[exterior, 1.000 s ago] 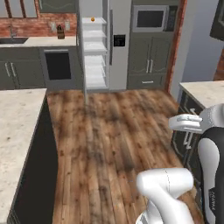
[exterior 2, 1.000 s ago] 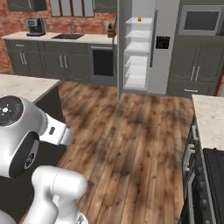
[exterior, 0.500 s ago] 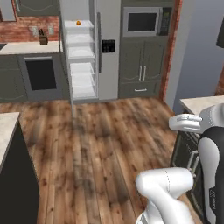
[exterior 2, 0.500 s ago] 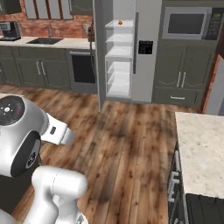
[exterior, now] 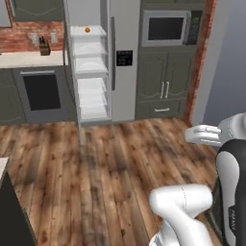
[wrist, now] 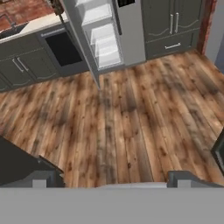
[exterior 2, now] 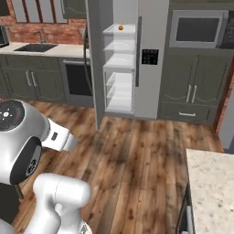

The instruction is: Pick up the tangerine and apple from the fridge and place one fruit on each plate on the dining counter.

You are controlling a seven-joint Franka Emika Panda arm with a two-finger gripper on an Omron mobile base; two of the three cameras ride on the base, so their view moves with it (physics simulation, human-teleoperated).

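Closing in on the open fridge [exterior: 122, 57] and its top-shelf tangerine [exterior: 87, 30], views shifting nearer; hand [wrist: 113, 177] spread wide, empty.

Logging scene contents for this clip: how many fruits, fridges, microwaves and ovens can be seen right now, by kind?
Tangerine: 1
Fridge: 1, its door open
Microwave: 1
Oven: 1
Apple: 0 that I can make out
Total: 4
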